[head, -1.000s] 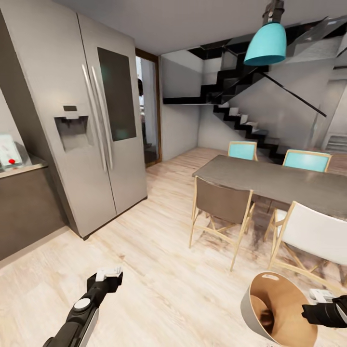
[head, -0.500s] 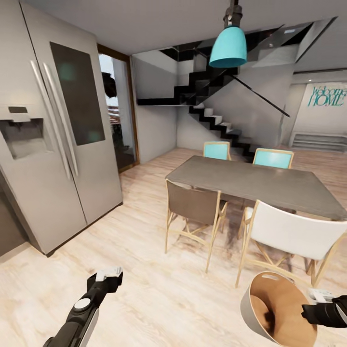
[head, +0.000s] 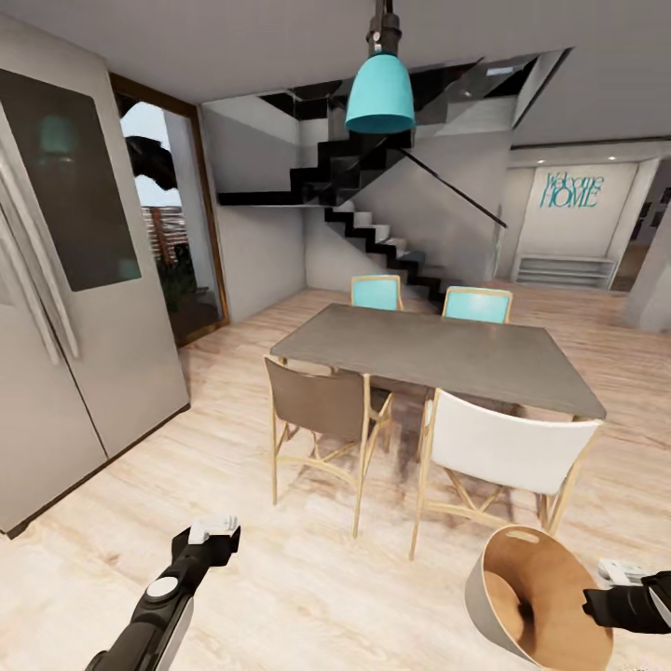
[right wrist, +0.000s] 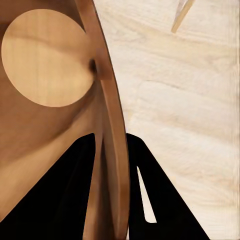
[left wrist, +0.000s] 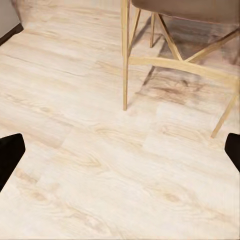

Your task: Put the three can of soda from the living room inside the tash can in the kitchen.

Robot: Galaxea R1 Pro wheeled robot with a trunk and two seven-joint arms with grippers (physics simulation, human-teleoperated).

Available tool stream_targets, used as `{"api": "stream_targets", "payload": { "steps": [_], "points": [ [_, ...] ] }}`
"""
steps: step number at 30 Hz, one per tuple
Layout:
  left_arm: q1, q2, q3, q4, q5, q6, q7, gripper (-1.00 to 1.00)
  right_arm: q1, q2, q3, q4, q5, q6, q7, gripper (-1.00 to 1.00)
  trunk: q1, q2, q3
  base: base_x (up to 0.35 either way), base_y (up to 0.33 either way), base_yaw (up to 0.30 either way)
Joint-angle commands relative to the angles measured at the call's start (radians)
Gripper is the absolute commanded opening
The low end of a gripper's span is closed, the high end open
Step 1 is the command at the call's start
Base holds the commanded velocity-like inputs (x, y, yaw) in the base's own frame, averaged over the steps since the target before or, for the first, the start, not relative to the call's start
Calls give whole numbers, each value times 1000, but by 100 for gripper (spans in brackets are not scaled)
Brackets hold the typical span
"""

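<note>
R gripper (head: pixel 623 589) clamped on rim of tash can (head: pixel 522 596), can held tilted, brown inside facing up, low at robot's right. L gripper (head: pixel 212 534) spread wide, nothing in it, over wood floor (head: pixel 308 559). Beyond: brown chair (head: pixel 321 410), white chair (head: pixel 503 452), grey table (head: pixel 438 359), fridge (head: pixel 65 308) at left, stairs (head: pixel 373 233) far back.

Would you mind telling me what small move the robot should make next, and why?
Probably keep driving on toward the living room with the grip unchanged. The right gripper pinches the rim of the trash can, whose brown inside looks empty, the left gripper is open and holds nothing, and no soda cans are in sight beside the dining table.
</note>
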Motion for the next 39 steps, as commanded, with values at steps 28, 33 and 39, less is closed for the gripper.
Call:
{"api": "stream_targets", "payload": {
  "steps": [28,33,39],
  "points": [
    [0,-3,0,0,-54,0,1,100,-1,1,-3,-1,-10,2,1,-100,0,0,16,112,-270,-174],
    [0,-3,0,0,-54,0,2,100,-1,1,-3,-1,-10,2,1,-100,0,0,19,63,-281,-134],
    [0,-3,-1,0,-54,0,1,100,-1,2,-3,-1,-10,2,1,-100,0,0,23,14,-282,-112]
  ]
}}
